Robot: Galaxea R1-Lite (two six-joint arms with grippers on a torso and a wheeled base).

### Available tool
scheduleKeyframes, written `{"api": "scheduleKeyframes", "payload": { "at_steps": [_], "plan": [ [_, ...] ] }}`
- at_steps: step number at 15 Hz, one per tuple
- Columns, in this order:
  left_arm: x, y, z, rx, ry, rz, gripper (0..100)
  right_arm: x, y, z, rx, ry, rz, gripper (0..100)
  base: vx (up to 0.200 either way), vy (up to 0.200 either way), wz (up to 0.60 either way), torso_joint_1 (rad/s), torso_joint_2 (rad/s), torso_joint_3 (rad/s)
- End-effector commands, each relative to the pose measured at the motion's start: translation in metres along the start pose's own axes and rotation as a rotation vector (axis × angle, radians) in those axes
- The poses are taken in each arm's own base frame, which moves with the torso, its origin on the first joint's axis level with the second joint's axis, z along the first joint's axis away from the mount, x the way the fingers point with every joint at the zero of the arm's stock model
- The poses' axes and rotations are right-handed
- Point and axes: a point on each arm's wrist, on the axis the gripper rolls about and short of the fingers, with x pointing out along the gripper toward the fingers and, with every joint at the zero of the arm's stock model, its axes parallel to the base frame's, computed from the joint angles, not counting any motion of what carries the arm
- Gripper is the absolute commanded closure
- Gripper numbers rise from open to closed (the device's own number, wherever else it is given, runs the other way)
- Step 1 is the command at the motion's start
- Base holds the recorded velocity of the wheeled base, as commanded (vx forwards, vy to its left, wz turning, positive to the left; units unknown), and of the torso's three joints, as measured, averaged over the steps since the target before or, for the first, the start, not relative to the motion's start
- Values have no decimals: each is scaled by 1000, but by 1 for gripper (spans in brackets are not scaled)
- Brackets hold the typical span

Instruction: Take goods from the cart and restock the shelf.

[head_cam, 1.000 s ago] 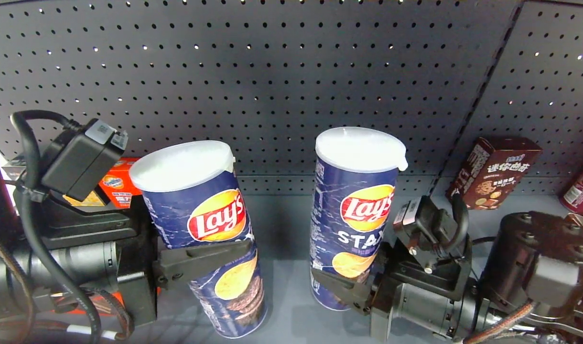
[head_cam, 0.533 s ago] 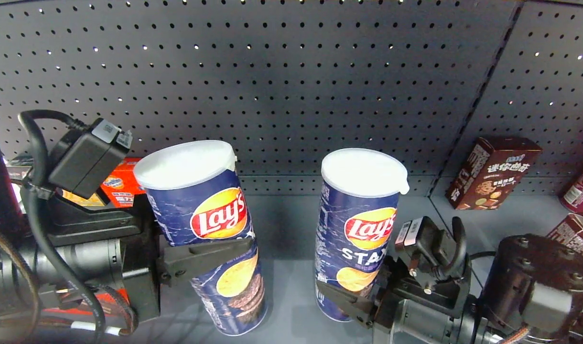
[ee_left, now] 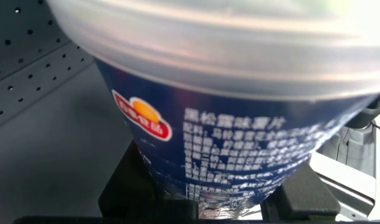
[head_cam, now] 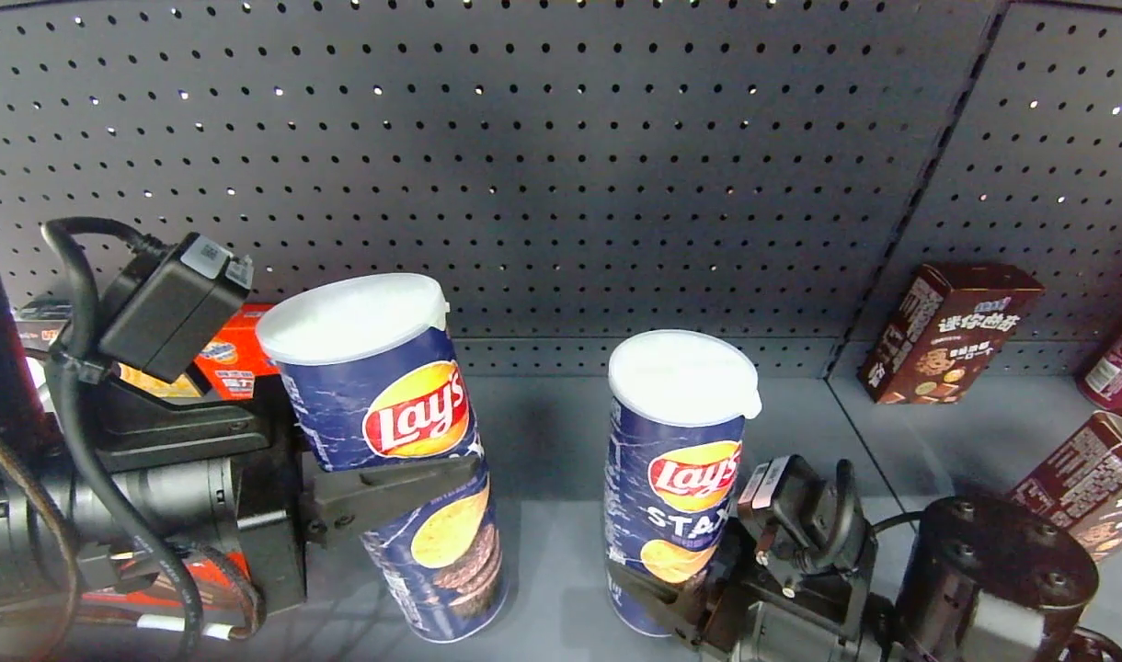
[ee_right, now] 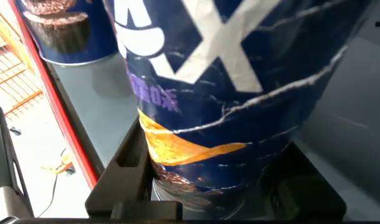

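Observation:
Two dark blue chip cans with white lids are over the grey shelf [head_cam: 543,432]. My left gripper [head_cam: 386,492] is shut on the left chip can [head_cam: 391,432], which tilts slightly and nearly touches the shelf with its bottom. My right gripper [head_cam: 658,598] is shut on the right chip can [head_cam: 676,469], held upright near the shelf's front edge. In the left wrist view the left chip can [ee_left: 240,149] sits between my fingers [ee_left: 124,193]. Close up in the right wrist view, the right chip can [ee_right: 240,112] is clamped low on its body.
A perforated back panel [head_cam: 524,165] closes the shelf behind. A brown cookie box [head_cam: 947,331] stands at the right, another brown box [head_cam: 1090,478] nearer the front, and a red can [head_cam: 1117,368] at the far right. An orange box [head_cam: 225,359] sits behind my left arm.
My right gripper has lowered with its can. The left arm shifted only slightly to the right with its can.

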Motion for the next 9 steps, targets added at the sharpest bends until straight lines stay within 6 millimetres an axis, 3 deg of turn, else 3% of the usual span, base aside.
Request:
{"api": "scheduleKeyframes", "payload": {
  "at_steps": [1,8,9],
  "plan": [
    [0,0,0,0,0,-1,100,3,2,-7,1,28,6,100,0,0,0,0,0,0],
    [-1,-1,-2,-2,5,0,100,2,7,-7,-1,29,25,100,0,0,0,0,0,0],
    [-1,-1,-2,-2,5,0,100,2,8,-8,-1,34,29,0,0,0,0,0,0,0]
  ]
}}
